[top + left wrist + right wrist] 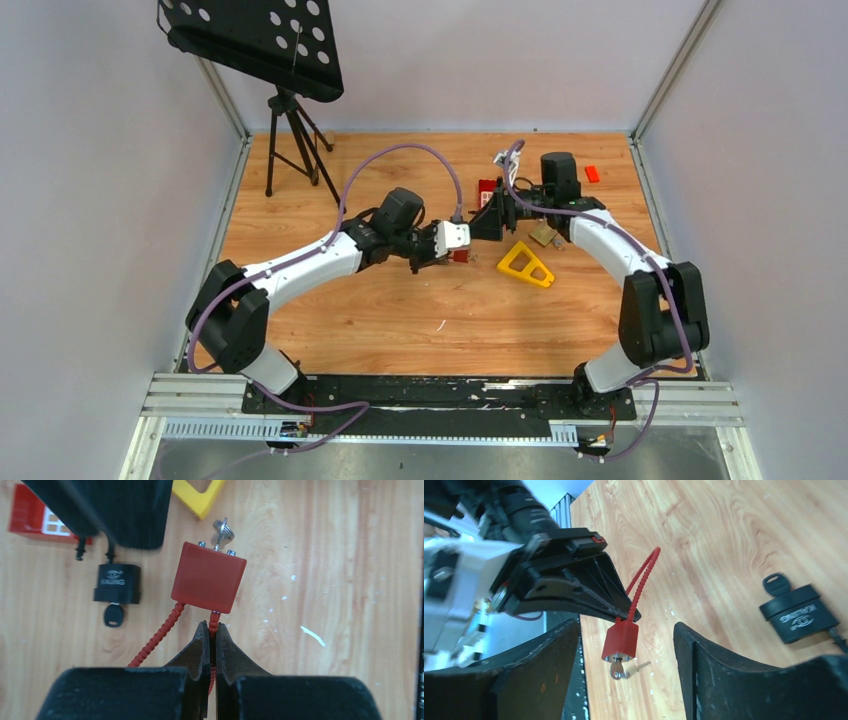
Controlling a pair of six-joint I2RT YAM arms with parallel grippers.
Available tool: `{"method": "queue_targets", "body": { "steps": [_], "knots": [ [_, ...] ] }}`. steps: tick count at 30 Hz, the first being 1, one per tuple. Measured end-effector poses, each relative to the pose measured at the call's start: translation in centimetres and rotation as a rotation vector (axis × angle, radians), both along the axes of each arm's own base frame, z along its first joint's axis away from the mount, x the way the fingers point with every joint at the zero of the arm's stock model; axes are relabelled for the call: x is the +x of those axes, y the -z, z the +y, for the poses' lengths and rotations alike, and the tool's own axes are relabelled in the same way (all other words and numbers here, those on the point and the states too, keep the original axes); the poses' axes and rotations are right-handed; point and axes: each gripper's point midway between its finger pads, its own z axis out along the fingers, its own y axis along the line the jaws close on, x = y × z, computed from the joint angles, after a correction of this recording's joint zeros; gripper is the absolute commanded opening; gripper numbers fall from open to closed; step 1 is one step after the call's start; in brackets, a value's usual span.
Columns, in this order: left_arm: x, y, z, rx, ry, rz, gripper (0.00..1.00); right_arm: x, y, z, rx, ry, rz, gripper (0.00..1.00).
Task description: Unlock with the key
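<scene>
From my left wrist camera I see the left gripper clenched on the red cable just under the red lock — key sticking out its far end — while only the right wrist view shows the right gripper spread wide, the lock framed untouched between its fingers

The cable lock is being held near the middle of the worktop, with the left fingers pinching its cable just below the body. A key is sticking out of the opposite end. The right fingers are standing apart on either side of the lock, touching nothing. A padlock is lying beside the lock. In the top view a triangle is lying to its right, and a tripod is standing in the far left corner.
</scene>
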Motion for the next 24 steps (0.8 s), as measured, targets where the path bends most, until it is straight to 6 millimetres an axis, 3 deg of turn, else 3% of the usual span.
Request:
{"method": "queue_targets", "body": {
  "steps": [5, 10, 24],
  "knots": [
    [-0.5, -0.6, 0.9, -0.063, -0.012, 0.148, 0.0, -0.9, -2.8, -1.0, -0.013, -0.079, -0.252, 0.75],
    [-0.3, -1.6, 1.7, -0.116, -0.04, 0.231, 0.0, -2.6, -4.0, -0.8, -0.01, -0.143, -0.377, 0.76],
    [-2.5, -2.6, 1.1, -0.167, -0.009, 0.358, 0.0, -5.3, -2.7, 2.7, -0.074, -0.264, -0.489, 0.8]
  ]
}}
